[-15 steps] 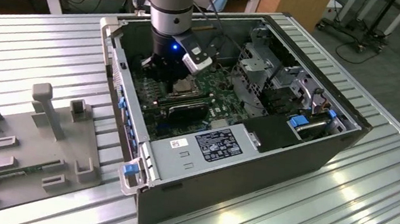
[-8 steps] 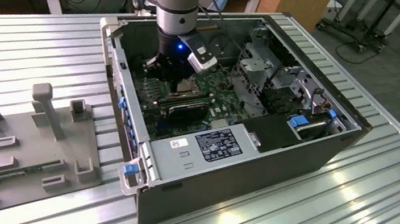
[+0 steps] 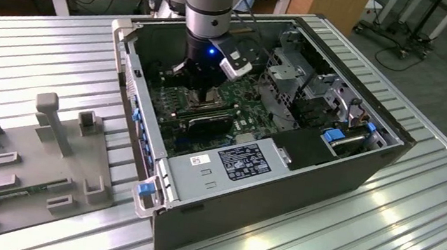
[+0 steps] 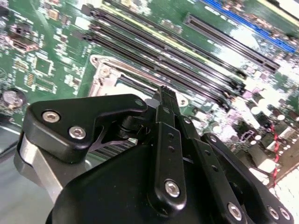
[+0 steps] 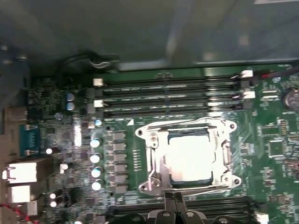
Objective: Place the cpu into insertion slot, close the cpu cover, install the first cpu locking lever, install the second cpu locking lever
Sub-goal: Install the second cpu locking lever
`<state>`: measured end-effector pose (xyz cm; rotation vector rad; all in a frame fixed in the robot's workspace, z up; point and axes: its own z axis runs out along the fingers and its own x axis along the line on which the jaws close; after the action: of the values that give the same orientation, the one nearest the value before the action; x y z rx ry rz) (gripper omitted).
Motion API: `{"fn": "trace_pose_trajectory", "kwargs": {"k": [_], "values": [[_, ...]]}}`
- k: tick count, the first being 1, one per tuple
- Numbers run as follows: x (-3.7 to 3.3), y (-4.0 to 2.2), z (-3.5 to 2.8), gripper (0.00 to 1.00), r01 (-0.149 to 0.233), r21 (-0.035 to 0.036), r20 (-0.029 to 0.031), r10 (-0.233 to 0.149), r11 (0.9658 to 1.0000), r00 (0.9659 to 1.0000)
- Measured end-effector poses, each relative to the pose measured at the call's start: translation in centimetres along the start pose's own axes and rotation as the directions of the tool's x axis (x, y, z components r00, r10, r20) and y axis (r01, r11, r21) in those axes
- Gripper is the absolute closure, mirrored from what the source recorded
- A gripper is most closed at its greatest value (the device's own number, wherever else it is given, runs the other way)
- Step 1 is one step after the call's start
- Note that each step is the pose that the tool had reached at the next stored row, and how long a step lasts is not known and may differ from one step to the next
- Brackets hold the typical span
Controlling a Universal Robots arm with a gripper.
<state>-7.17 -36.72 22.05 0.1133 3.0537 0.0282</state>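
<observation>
The cpu lies flat in the insertion slot on the green motherboard, its bright metallic face showing. The silver cpu cover lies down around the chip, which shows through its window. My gripper is shut, its black fingertips pressed together with nothing visible between them. It hovers just off the socket's edge, on the side of a bank of memory slots. In the second wrist view the gripper hides most of the socket, and only one side of its rim shows. The locking levers lie down along the socket's sides.
The arm reaches down into an open computer case lying on a ribbed metal table. Long black memory slots run on two sides of the socket. A drive cage and a power supply crowd the case. A grey fixture plate lies at the exterior view's left.
</observation>
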Motion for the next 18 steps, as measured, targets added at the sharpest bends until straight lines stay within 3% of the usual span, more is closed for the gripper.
{"fn": "trace_pose_trajectory", "kwargs": {"k": [5, 8, 18], "values": [[-1.08, 0.10, 0.13, 0.89, 0.000, -0.0001, -0.0001, 0.000, 1.0000, 1.0000], [-1.09, 0.38, 0.15, 0.89, 0.000, 0.0000, -0.0001, 0.000, 1.0000, 1.0000], [-0.95, 2.28, 0.20, 0.89, 0.000, 0.0000, -0.0001, 0.000, 1.0000, 1.0000]]}}
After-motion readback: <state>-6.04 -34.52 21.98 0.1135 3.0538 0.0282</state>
